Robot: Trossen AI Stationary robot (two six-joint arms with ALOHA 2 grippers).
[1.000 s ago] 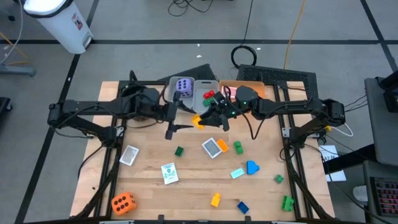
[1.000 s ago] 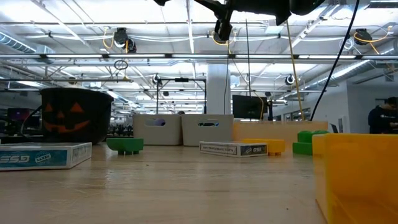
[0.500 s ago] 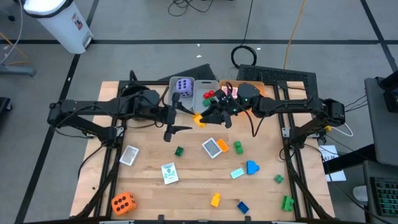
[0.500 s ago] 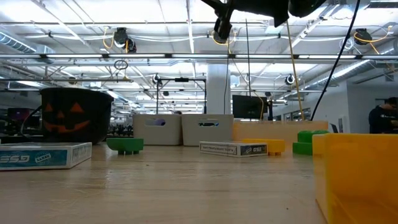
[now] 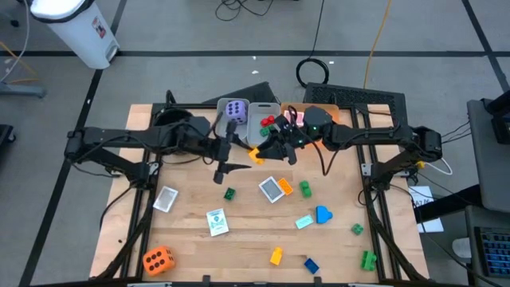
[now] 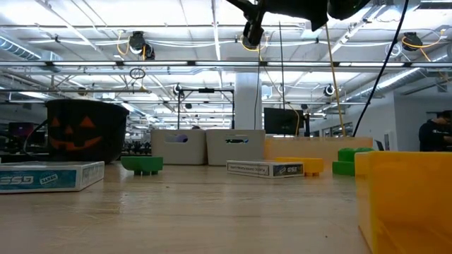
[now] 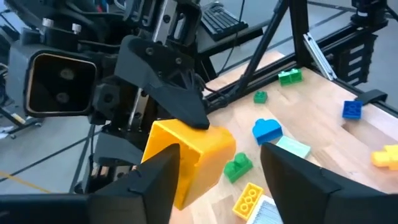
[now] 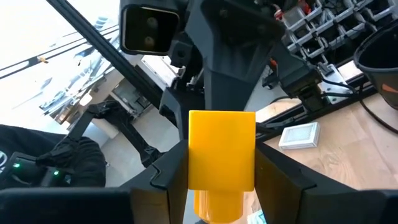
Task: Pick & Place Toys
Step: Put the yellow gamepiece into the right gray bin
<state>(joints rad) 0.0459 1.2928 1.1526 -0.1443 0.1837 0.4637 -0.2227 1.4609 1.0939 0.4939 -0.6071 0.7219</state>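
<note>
A yellow brick [image 5: 254, 154] hangs high above the table's far middle, with my right gripper [image 5: 264, 150] shut on it. In the right wrist view the brick [image 8: 221, 155] fills the gap between the two fingers. My left gripper [image 5: 236, 150] faces it from the table's left, open. Its fingers [image 7: 155, 183] stand on either side of the brick's free end [image 7: 186, 155]. A purple die [image 5: 233, 111] lies in a grey bin at the far edge. An orange die [image 5: 157, 259], picture cards [image 5: 275, 189] and small bricks [image 5: 304, 188] lie on the table. My right gripper pinches the yellow brick by two opposite sides [image 8: 196, 168] between its two fingers. The fingers come about level from the table's right. The brick is lifted clear of the table and sticks out past the fingertips toward the left gripper. Whether my left gripper touches the brick I cannot tell.
A second grey bin [image 5: 256, 131] with red and green bricks stands beside the die's bin. Further cards [image 5: 166, 198] [image 5: 217, 222] and blue [image 5: 322, 214], yellow [image 5: 276, 256] and green [image 5: 367, 258] bricks are scattered over the near half of the table.
My left gripper has barely moved and still faces the yellow brick held by my right gripper. The brick has stayed lifted in place.
</note>
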